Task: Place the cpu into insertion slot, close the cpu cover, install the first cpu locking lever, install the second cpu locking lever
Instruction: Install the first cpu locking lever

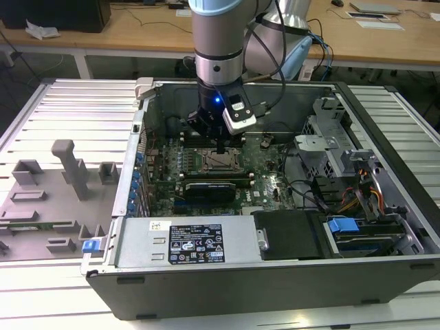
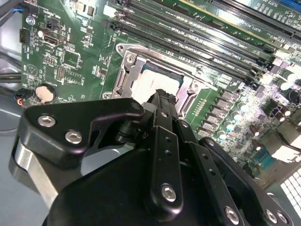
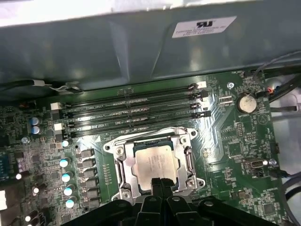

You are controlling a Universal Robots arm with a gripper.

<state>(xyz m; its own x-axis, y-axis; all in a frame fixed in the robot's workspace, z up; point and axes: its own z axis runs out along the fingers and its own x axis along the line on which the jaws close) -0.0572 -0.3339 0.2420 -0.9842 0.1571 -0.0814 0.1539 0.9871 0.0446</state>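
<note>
The cpu lies flat in the insertion slot on the green motherboard, its dull metal top showing through the window of the cpu cover. The cover lies down flat around the chip. My gripper is shut with nothing between its fingers, and its tips hang just over the socket's edge beside the cpu. In the second wrist view the black fingers point down at the cpu and the cover's frame. In the exterior view my gripper stands straight above the socket inside the open case.
Long black memory slots run beside the socket, with the grey case wall behind them. A coin battery sits nearby. The power supply and drive cage fill the case's edges. A grey fixture tray lies at the exterior view's left.
</note>
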